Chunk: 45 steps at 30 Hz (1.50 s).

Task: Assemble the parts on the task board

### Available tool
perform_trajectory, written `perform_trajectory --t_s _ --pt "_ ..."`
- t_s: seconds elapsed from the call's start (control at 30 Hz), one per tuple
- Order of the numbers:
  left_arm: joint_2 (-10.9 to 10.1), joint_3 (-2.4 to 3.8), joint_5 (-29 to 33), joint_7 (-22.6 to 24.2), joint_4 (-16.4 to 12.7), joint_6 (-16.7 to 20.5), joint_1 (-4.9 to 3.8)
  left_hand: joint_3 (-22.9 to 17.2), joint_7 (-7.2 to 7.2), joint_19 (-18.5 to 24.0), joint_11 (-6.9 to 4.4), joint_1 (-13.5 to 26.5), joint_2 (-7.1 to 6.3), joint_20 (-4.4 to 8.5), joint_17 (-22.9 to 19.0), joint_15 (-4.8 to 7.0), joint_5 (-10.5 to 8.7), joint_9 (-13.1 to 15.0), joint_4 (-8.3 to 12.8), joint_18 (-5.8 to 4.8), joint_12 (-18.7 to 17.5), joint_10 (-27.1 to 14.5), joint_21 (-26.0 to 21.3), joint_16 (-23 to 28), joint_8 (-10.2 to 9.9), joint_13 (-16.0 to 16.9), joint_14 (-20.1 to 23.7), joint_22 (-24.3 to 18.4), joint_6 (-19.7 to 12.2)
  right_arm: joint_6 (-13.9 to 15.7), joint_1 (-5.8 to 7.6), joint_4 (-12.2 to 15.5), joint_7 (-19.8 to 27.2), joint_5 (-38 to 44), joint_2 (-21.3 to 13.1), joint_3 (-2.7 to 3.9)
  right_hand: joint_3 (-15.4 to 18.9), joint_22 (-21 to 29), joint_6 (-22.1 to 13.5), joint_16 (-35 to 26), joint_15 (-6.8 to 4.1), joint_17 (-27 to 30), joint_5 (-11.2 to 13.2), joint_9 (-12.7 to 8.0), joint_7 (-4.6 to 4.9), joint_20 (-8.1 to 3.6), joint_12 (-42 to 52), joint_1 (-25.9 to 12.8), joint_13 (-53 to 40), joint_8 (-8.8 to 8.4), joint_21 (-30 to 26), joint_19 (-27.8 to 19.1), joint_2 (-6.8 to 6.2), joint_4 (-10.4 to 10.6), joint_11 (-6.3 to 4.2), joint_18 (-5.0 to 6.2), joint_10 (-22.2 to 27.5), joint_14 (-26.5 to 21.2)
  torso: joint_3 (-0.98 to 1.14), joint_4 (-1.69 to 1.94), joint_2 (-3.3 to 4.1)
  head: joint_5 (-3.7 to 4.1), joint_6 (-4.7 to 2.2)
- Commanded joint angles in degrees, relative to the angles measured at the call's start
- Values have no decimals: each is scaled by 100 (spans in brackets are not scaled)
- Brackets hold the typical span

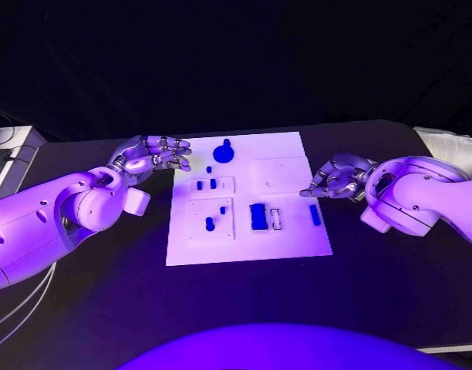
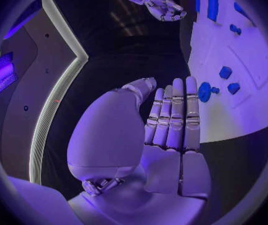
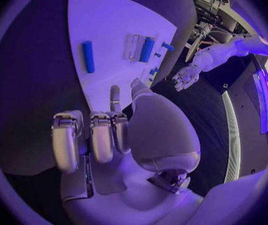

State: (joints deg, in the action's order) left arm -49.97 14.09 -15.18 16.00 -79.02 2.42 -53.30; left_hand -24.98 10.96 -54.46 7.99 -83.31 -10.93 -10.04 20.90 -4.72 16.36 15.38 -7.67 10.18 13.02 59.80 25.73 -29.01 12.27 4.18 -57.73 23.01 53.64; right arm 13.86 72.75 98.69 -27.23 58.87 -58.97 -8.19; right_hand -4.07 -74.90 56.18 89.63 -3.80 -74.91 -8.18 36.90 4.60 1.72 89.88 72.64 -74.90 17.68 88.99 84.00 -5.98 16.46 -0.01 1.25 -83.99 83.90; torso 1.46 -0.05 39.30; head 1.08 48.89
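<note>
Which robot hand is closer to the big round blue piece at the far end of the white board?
Left. The left robot hand hovers just beside the round blue piece, off the board's far-left edge. The right robot hand sits by the opposite edge, farther away.

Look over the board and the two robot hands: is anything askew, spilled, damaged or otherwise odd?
Nothing stands out. The board lies flat on the table, and the blue parts sit on it, none spilled onto the table. The left robot hand and right robot hand hover at its edges, holding nothing.
</note>
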Motion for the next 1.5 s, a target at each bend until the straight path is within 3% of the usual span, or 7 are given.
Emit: perform_trajectory --t_s 0.03,0.17,0.3,1.17,1.33,1.43,1.5 --pt "16 3 33 83 -14 -59 2 -20 5 26 12 30 15 -29 11 -34 14 -8 -26 3 -25 12 -34 32 -27 1 32 -15 -13 -923 22 -92 -186 297 -72 -2 -19 -1489 13 37 50 -1509 199 -56 46 71 12 8 -1510 -88 19 584 -19 13 58 -110 -601 610 -6 -11 -1 43 -13" --pt "21 4 33 128 -13 -49 2 70 5 131 22 181 -43 -106 85 -80 -142 -12 -166 -6 -12 29 -244 30 -29 13 191 -142 -31 -1236 35 -155 -300 663 -128 -21 -17 -1489 107 37 52 -1509 297 -77 34 81 12 -36 -1510 -109 18 584 -10 19 53 -109 -601 610 -5 -14 -5 78 -32" --pt "23 4 33 149 -17 -51 2 136 2 104 19 226 -79 -135 132 -84 -262 -12 -235 11 0 31 -335 -17 -29 22 223 -211 -42 -1335 19 -158 -363 912 -128 -43 7 -1486 244 37 30 -1509 297 -59 -3 73 12 -142 -1510 -77 9 582 -6 30 23 -107 -601 610 -3 -11 0 96 -32" --pt "9 4 51 140 -21 -96 2 141 -6 80 16 211 -70 -139 149 -81 -274 -9 -247 18 0 25 -358 -36 -22 23 227 -232 -35 -1166 -275 -383 -440 1654 316 -113 39 -1485 379 37 -17 -1509 205 51 -70 37 12 -388 -1510 -12 3 581 36 21 -34 -106 -601 610 8 -5 6 67 22" --pt "8 4 51 139 -21 -97 2 141 -6 80 16 211 -70 -139 149 -81 -274 -9 -247 18 0 25 -358 -36 -22 23 227 -232 -35 -1150 -323 -402 -444 1752 377 -116 -18 -1480 373 37 -33 -1509 189 87 -84 22 12 -249 -1510 -5 -15 578 28 -4 -49 -103 -601 610 3 -8 3 68 29" --pt "10 4 51 135 -20 -102 2 144 -6 65 16 203 -66 -140 158 -79 -276 -8 -252 22 -1 18 -371 -46 -20 23 230 -244 -34 -1140 -342 -393 -446 1817 407 -118 -326 -1482 316 37 -56 -1509 97 118 -106 0 12 266 -1510 -42 -8 579 57 -143 -73 -104 -601 610 2 -9 1 71 31" --pt "11 4 51 133 -19 -104 2 144 -6 65 16 203 -66 -140 158 -79 -276 -8 -252 22 -1 18 -371 -46 -20 23 230 -244 -34 -1152 -351 -385 -447 1845 422 -118 -521 -1482 308 37 -60 -1509 -91 115 -104 -9 12 517 -1510 -76 -7 579 -33 -234 -74 -104 -601 610 0 -6 1 77 37"
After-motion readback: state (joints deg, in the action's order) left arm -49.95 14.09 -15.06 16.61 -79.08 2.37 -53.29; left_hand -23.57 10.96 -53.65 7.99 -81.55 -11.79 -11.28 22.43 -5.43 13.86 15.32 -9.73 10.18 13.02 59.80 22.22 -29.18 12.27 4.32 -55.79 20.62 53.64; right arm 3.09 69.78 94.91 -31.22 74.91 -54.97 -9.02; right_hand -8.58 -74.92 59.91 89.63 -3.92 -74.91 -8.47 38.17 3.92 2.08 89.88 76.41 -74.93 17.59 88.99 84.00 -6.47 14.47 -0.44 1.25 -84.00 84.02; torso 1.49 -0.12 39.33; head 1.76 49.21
